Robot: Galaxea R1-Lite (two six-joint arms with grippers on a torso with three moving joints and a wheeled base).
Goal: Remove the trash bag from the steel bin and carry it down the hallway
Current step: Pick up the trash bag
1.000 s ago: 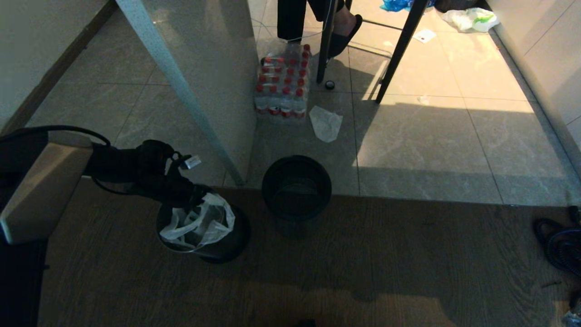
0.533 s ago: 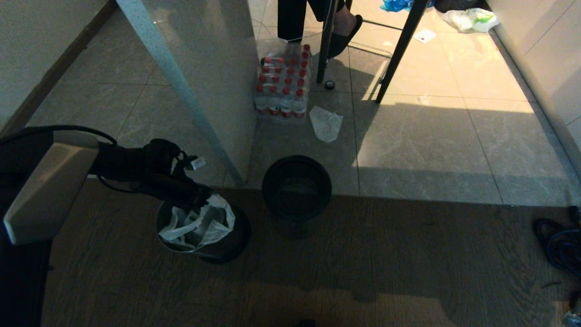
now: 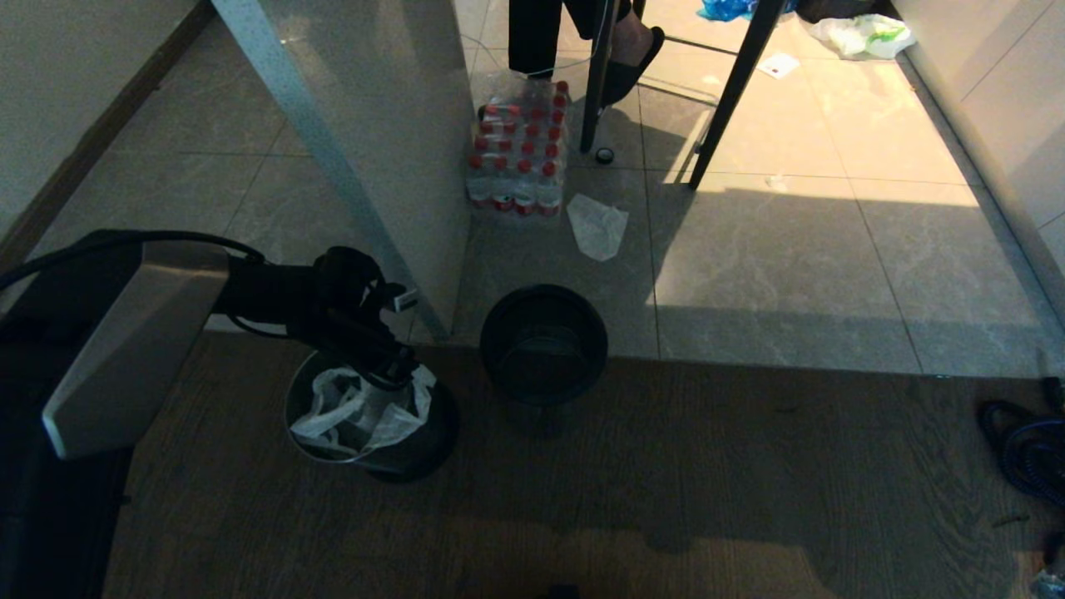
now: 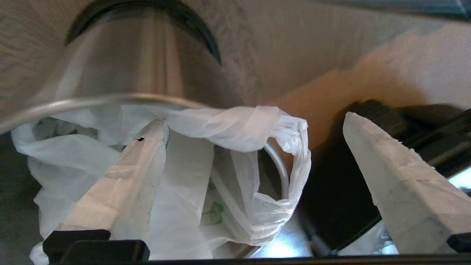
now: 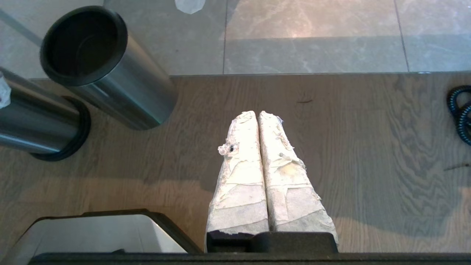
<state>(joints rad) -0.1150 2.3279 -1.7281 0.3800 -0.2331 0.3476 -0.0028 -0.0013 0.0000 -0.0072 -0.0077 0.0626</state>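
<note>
The trash bag (image 3: 362, 409) sits in the steel bin (image 3: 420, 453) on the floor, left of the bucket (image 3: 543, 343). Behind the bucket lie a bottle pack (image 3: 517, 150) and a wrapper (image 3: 596, 225).

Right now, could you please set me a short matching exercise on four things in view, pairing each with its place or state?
Things:
1. trash bag
2. left claw
3. right claw
4. black bucket

Places or states:
A. shut, over the wooden floor
B. open, one finger in the bag's mouth
C. inside the steel bin
D. empty, beside the steel bin

Pairs: 1-C, 2-B, 3-A, 4-D
</note>
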